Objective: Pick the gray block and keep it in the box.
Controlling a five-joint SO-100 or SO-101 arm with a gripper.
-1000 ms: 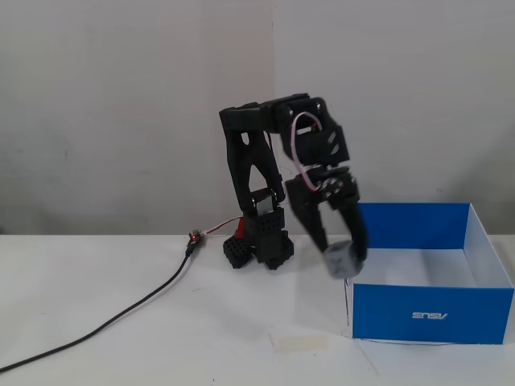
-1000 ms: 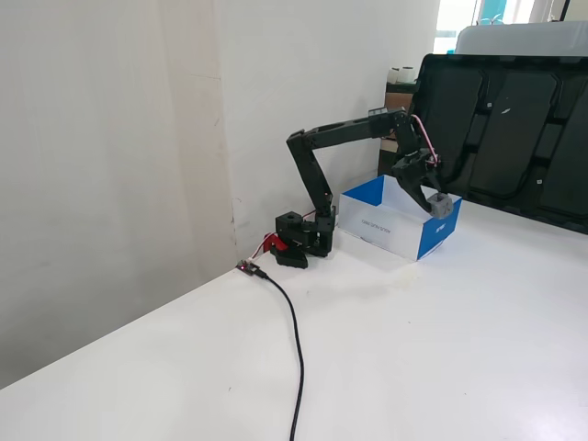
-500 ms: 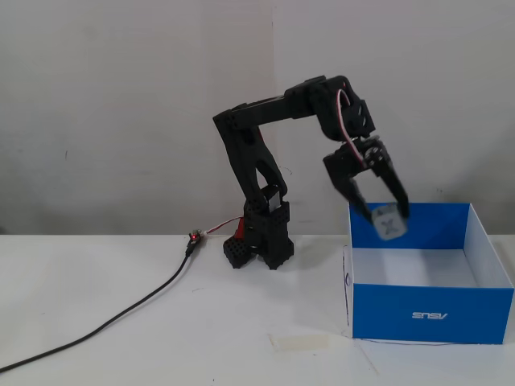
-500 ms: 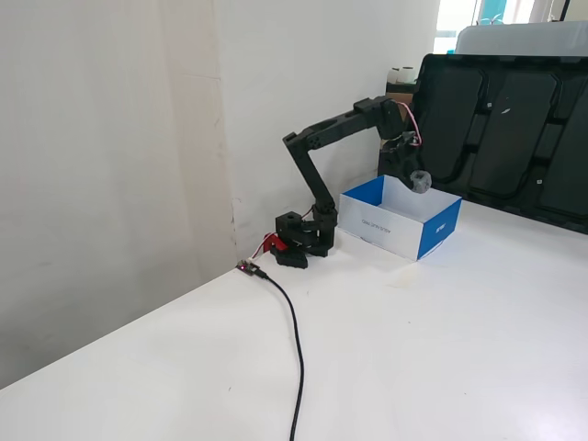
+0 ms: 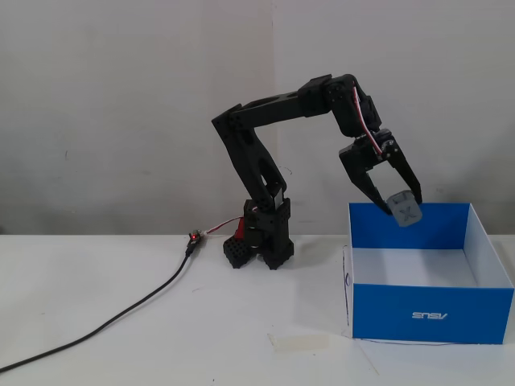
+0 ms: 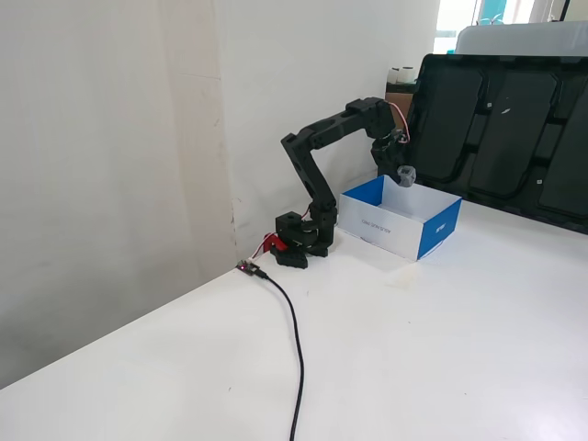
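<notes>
Seeing claw clamped on gray block, X face toward us, held in air above box near its rear wall. In other fixed view we find claw gripping block over box; cable lies on desk.

From my end the big blue cardboard box is open on top, its white floor bare, so there's free room straight down. Its blue walls are the only barrier. The black cable snakes across the white table, well apart from the box.
</notes>
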